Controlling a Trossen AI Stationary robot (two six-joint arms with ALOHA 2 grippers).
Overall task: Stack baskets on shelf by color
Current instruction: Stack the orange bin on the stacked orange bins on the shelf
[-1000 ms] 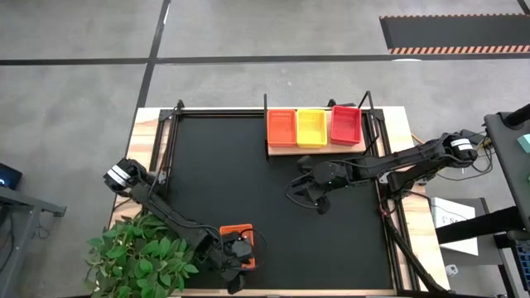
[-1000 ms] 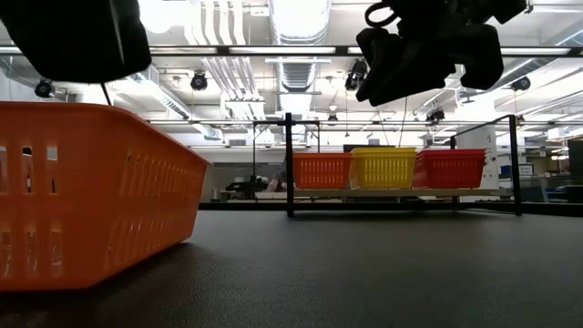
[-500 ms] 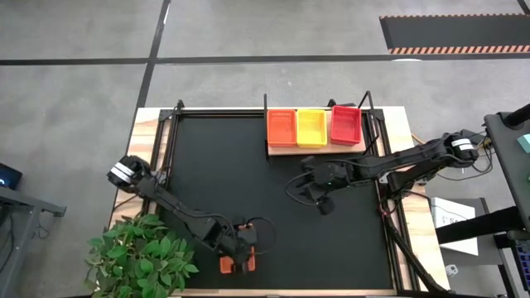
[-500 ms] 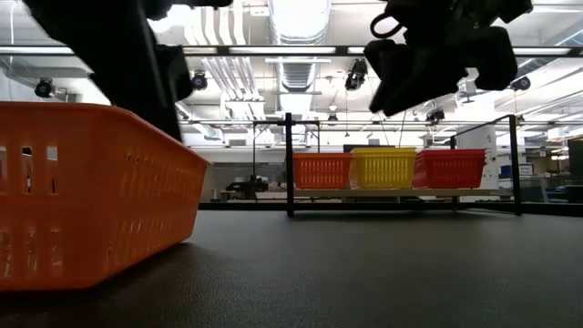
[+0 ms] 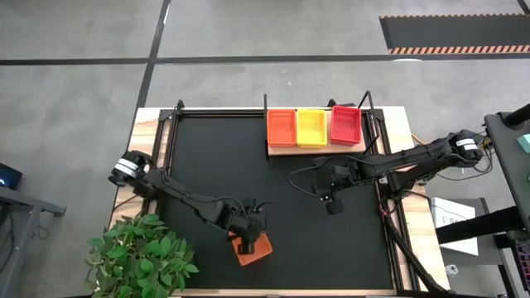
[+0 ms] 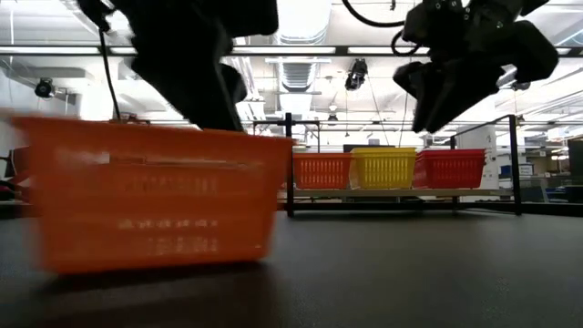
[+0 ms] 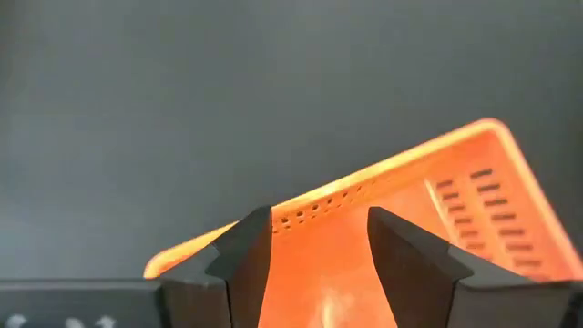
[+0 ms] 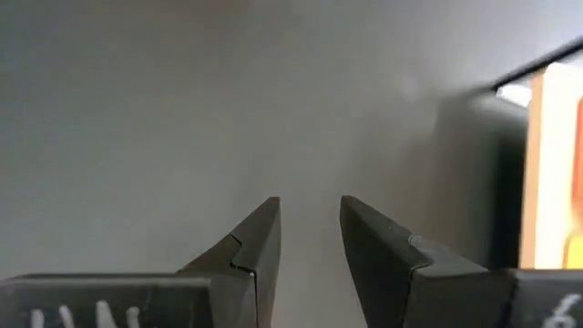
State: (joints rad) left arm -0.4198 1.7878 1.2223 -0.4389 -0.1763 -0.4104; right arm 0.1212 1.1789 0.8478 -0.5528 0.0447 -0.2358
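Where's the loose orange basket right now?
In the high view the orange basket sits on the black mat near the table's front edge, left of centre, under the left hand, far from the shelf.

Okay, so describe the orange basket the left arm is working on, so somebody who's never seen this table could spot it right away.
Start from the black table mat and go to its near edge, by the leafy green plant. There the left gripper sits over a lone orange basket, its fingers open above the inside. Unlike the three baskets lined up on the wooden shelf at the far side, it lies on the mat alone, turned askew.
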